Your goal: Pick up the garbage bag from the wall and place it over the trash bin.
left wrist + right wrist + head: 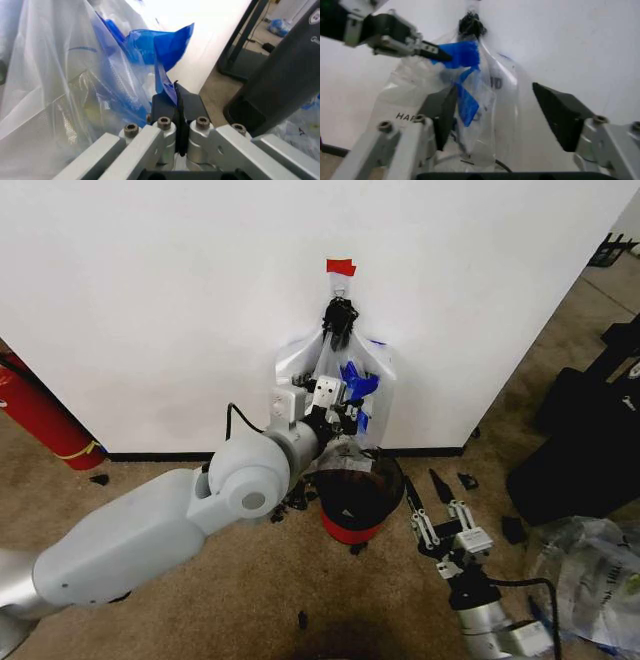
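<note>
- Garbage bag [335, 375] of thin, crinkled translucent plastic hangs flat against the white wall [150, 300], gathered at its top on a dark hook [339, 315] below a strip of red tape [341, 267]; a bright blue patch shows on it, and black letters on its lower part in the right wrist view.
- Left gripper [352, 402] reaches up to the bag's middle, and its fingers [177, 101] are pressed together on a fold of the blue film.
- Trash bin [360, 495] stands on the tan carpet [200, 600] at the foot of the wall, directly under the bag: round, dark and see-through, with a black rim and red base. I cannot tell what lies inside.
- Right gripper [424, 498] moves in front of the bag, about as high as the left one, its black pads [560, 114] spread wide apart with nothing between them.
- Red fire-extinguisher cylinder [40, 420] leans at the wall, well to the left.
</note>
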Robot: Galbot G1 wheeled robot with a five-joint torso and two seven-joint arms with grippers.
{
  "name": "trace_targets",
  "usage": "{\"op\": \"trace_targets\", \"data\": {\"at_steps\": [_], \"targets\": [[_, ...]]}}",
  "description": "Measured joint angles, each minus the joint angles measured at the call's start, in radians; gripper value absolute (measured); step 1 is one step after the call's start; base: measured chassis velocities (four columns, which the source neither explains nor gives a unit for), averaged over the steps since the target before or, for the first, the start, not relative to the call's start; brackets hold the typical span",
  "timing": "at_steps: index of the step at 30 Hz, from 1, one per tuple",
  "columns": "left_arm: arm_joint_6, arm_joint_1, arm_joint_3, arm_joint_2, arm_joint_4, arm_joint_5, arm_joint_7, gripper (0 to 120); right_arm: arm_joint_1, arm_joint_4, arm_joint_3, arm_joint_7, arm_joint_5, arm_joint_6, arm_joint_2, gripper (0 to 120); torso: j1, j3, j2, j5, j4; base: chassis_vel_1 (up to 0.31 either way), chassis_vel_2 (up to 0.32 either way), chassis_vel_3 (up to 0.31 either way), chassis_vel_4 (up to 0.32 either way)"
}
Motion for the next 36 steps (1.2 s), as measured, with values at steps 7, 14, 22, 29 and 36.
{"op": "trace_targets", "data": {"at_steps": [7,14,22,29,36], "targets": [[-0.024,0.059,-0.015,-0.003,0.017,0.028,0.015,0,0.105,-0.034,0.046,0.039,0.128,-0.100,-0.157,84,0.000,0.000,0.000,0.0003,0.0003,0.000,0.000,0.000,0.000],[-0.056,0.062,-0.014,-0.038,0.035,0.031,0.014,0,0.273,-0.141,0.019,0.059,0.184,-0.147,-0.348,100,0.000,0.000,0.000,0.0001,0.0000,0.000,0.000,0.000,0.000],[-0.060,0.049,-0.009,-0.051,0.038,0.025,0.005,0,0.565,-0.285,-0.165,0.042,0.243,-0.174,-0.478,100,0.000,0.000,0.000,0.0003,0.0004,0.000,0.000,0.000,0.000],[-0.059,0.051,-0.013,-0.043,0.037,0.022,0.004,0,0.743,-0.375,-0.352,0.019,0.254,-0.176,-0.476,100,0.000,0.000,0.000,0.0000,0.0001,0.000,0.000,0.000,0.000],[-0.056,0.050,-0.012,-0.049,0.037,0.021,0.001,0,0.891,-0.490,-0.475,-0.003,0.046,-0.145,-0.445,100,0.000,0.000,0.000,0.0001,0.0002,0.000,0.000,0.000,0.000]]}}
